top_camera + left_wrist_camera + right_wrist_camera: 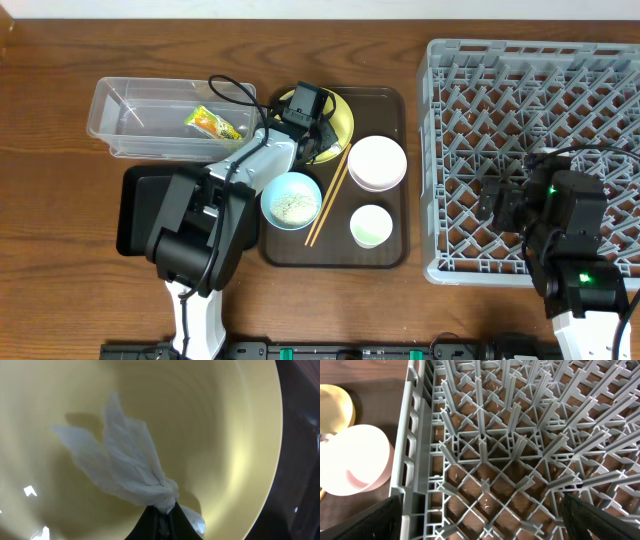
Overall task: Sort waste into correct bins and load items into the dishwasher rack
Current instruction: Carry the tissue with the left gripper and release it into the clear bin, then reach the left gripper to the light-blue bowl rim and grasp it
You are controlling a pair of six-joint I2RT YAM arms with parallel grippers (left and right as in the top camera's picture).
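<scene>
My left gripper [312,132] hovers over the round yellow plate [343,118]. In the left wrist view it [165,514] is shut on a crumpled white tissue-like scrap [125,467] that lies on the plate [225,420]. The yellow-green wrapper [211,122] lies in the clear tub [120,105]. The black tray [134,205] is partly hidden by my left arm. The light blue bowl [291,202] holds white rice scraps. The pink-white bowl [377,163], small cup [371,225] and chopsticks [327,198] sit on the brown tray. My right gripper [480,520] is open and empty over the grey rack [530,90].
The brown serving tray [385,258] lies between the bins and the rack. The right wrist view shows the rack's left wall [412,460], with the pink-white bowl [352,460] and plate edge [335,407] beyond it. Upright pegs fill the rack floor.
</scene>
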